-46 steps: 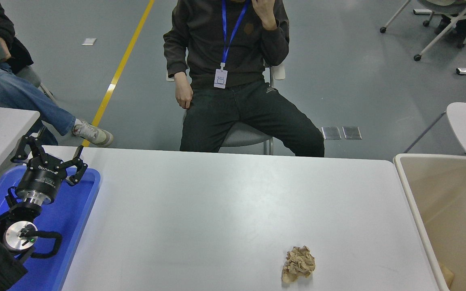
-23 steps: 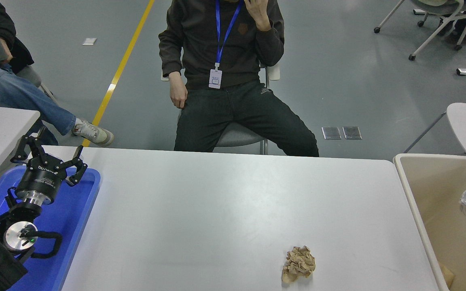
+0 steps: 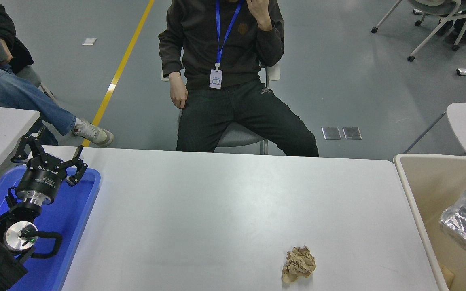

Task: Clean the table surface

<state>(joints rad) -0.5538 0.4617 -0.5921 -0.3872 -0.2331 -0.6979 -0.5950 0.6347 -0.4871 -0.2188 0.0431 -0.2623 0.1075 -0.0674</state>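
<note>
Left tool (image 3: 49, 158) sits parked with its fingers spread wide and nothing between them, above the far end of a blue tray (image 3: 80, 210) at the near left of the table (image 3: 217, 202); my right tool is out of view. Well off to its right, toward the table's near edge, I see a crumpled brown paper wad (image 3: 298, 264) lying alone on the bare top. Further right still, past the table's end, my right tool holds a crinkled silver bag (image 3: 465, 224) over a beige bin, and a seated person (image 3: 233, 76) faces me across the far edge.

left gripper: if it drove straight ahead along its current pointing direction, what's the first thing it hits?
Likely nothing on the table. The open left gripper, over the blue plastic tray, points past the white tabletop's far-left corner toward grey floor; depth unclear.
</note>
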